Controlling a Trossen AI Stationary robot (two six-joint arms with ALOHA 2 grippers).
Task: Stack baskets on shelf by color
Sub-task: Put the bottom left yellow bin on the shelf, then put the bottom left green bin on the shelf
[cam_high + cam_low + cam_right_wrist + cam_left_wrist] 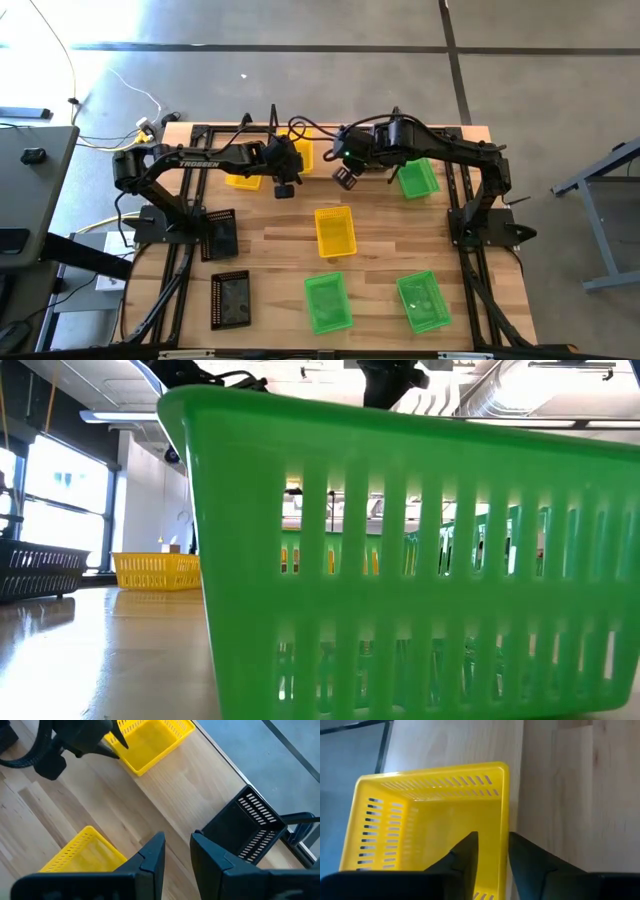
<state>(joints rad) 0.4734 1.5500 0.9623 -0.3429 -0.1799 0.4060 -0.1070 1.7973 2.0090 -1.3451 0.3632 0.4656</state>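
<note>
My left gripper [493, 845] is partly open at a yellow basket [427, 815] at the table's far edge, above the light-wood shelf board [192, 777]; this basket [297, 152] also shows in the high view. My right gripper [177, 847] hovers high over the table's middle [345, 178], narrowly open and empty. A second yellow basket [243, 181] sits beside the left arm and a third [335, 232] stands mid-table. One green basket [418, 178] is far right, two more [328, 302] [424, 300] near the front. A black basket [245, 827] lies at the far edge. My left gripper straddles one side wall of the yellow basket at its rim [503, 837], one finger [465, 860] inside and the other [532, 865] outside. The fingers come from above, pointing down. The basket is upright, opening up; whether its base rests on the board cannot be told.
Two more black mesh baskets [230, 298] [219, 235] lie at the table's left front. In the low view a green basket [420, 580] fills the foreground, with a yellow one [155, 570] and a black one [35, 570] behind it. Arm bases stand at both table sides.
</note>
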